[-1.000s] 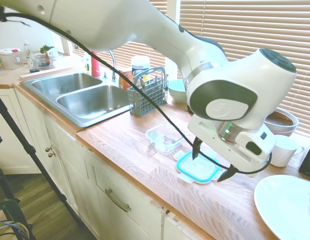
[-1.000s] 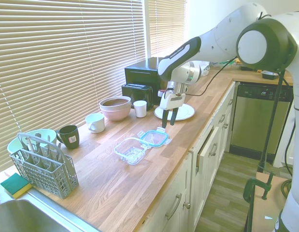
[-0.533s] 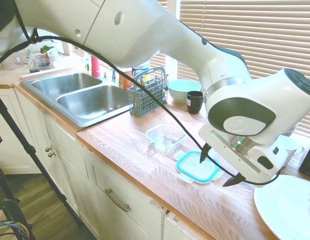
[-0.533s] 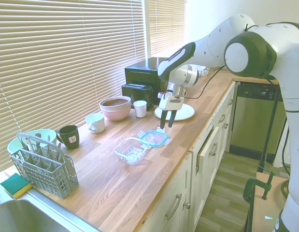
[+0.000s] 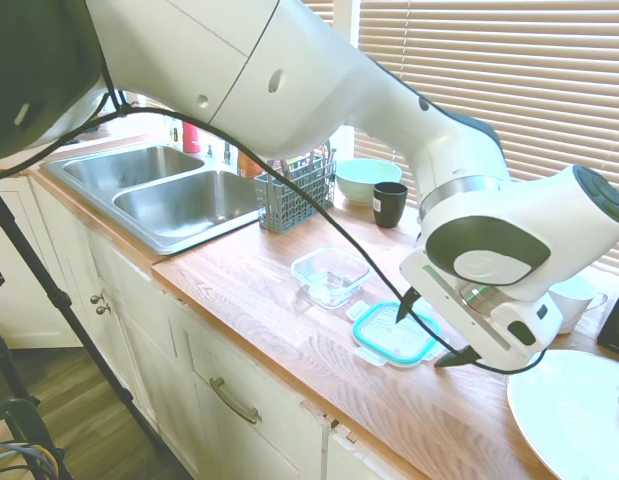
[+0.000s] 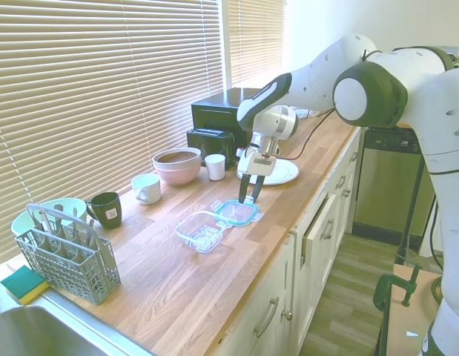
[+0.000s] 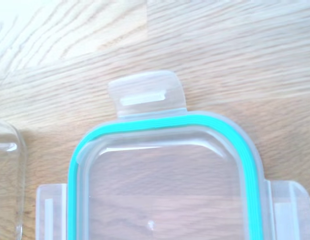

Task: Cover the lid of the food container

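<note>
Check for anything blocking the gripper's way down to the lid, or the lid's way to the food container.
Nothing visible. The open gripper hangs above the lid; only bare countertop separates it from the food container.

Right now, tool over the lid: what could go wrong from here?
1. The flat clear lid with teal rim lies flush on the wooden counter; the open tool may struggle to get under an edge and could skid it.
2. The clear rounded-square food container sits right beside the lid; a push could knock it.
3. The large white plate is near the tool's far side.
</note>
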Available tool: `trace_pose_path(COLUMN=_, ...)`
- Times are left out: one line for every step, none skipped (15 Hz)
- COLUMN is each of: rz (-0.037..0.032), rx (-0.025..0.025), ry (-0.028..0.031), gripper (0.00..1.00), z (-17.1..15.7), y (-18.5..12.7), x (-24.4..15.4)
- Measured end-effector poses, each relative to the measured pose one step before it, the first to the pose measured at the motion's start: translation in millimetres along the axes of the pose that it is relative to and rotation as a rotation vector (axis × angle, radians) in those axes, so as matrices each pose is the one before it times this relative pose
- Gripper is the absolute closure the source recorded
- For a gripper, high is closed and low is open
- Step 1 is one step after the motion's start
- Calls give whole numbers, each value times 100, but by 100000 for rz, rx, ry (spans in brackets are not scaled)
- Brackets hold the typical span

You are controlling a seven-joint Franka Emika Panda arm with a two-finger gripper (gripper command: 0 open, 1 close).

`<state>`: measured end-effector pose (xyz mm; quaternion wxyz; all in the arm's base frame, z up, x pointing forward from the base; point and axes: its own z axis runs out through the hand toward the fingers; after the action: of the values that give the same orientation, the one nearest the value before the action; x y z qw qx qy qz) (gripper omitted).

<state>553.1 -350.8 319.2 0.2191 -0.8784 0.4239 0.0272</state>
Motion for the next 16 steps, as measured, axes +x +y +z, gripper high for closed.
trace_pose_path(rz=-78, rx=19, ry=-145, gripper=0, z=39, y=-192, x=157)
trace_pose_path(rz=-260, rx=-21, ry=-59, gripper=0, z=32, y=-212, x=172)
trace_pose_path(rz=-341, rx=-13, ry=6, gripper=0, z=57, y=-204, x=140)
trace_pose_path(rz=-356, rx=22, ry=80, gripper=0, z=54, y=-225, x=106)
trace_pose_path(rz=-261, rx=38, ry=12, gripper=0, z=66, y=-207, x=65)
trace_pose_path(rz=-91, rx=-3, ry=-124, gripper=100, z=74, y=-156, x=78)
trace_pose_path(rz=25, rx=-24, ry=-224, gripper=100, z=43, y=-101, x=77)
trace_pose_path(rz=191, rx=-18, ry=-132, gripper=100, z=6, y=-35, x=69)
trace_pose_path(rz=445, rx=-1, ry=-225, gripper=100, z=-20, y=-11, x=81)
trace_pose_path(rz=529, rx=8, ry=-186, gripper=100, z=-13, y=9, x=36)
trace_pose_path(rz=373, rx=7, ry=-57, gripper=100, z=9, y=-8, x=24)
trace_pose_path(rz=361, rx=-11, ry=31, gripper=100, z=-2, y=-13, x=29)
trace_pose_path(rz=250, rx=-40, ry=28, gripper=100, z=37, y=84, x=103)
trace_pose_path(rz=325, rx=-20, ry=9, gripper=100, z=27, y=164, x=167)
trace_pose_path(rz=314, rx=87, ry=51, gripper=100, z=-5, y=179, x=153)
trace_pose_path(rz=324, rx=110, ry=19, gripper=100, z=-9, y=185, x=152)
